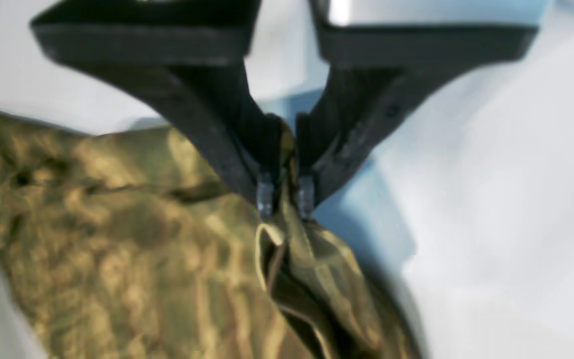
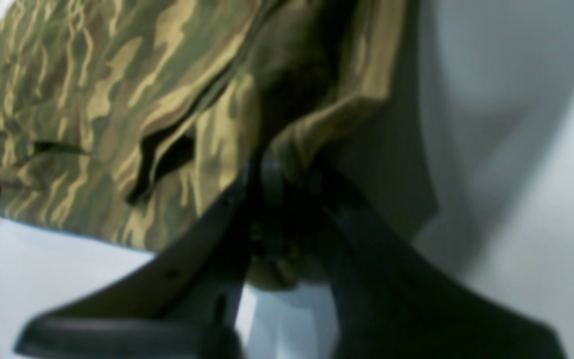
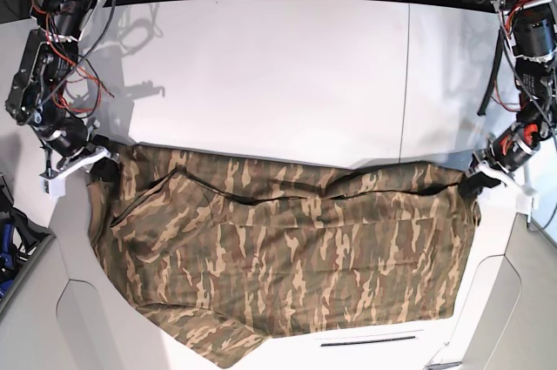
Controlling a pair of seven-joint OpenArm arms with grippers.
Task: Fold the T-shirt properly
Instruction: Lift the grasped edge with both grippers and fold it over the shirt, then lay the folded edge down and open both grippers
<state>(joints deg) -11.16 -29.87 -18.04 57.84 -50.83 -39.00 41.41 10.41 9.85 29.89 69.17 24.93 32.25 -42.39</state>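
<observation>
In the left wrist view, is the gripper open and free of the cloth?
No. The left gripper is shut on a bunched edge of the T-shirt, which hangs below its fingertips.

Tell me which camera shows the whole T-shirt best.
The base view: the T-shirt lies spread across the white table, held at both ends. Each wrist view shows only a blurred pinched corner at the left gripper or right gripper.

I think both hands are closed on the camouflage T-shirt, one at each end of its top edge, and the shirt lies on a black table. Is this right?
Not quite: the table is white, not black, as the base view shows. The rest holds. The left hand and the right hand are each closed on the camouflage T-shirt, one at each end of its top edge.
</observation>
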